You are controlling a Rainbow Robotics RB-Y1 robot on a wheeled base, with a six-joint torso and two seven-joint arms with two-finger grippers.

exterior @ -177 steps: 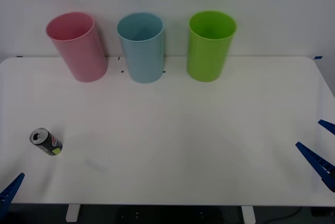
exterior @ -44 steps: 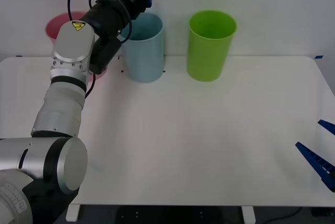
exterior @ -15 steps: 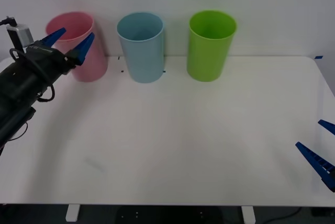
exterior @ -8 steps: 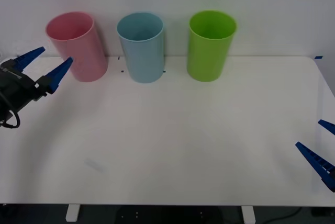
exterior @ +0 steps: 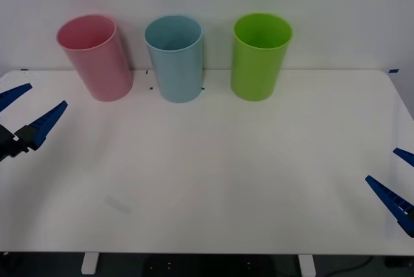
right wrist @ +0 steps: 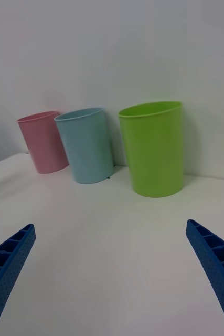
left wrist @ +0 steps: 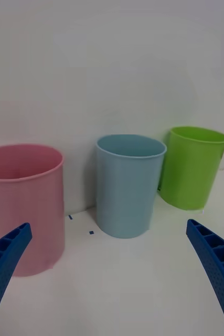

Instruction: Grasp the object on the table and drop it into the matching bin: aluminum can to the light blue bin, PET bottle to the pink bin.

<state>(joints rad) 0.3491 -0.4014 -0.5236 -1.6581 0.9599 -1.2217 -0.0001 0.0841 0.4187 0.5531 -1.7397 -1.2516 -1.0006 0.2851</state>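
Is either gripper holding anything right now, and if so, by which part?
Nothing is held. The left gripper is open over the table's left edge, and the right gripper is open at its right edge.

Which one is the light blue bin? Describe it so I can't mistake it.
Look to the far edge of the white table, where three tall cups stand in a row. The light blue bin is the middle one, between the pink bin and the green bin.

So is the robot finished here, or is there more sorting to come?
It looks finished: nothing lies on the table in front of the light blue bin and pink bin. The left gripper hangs open and empty at the table's left edge; the right gripper waits open at the right edge.
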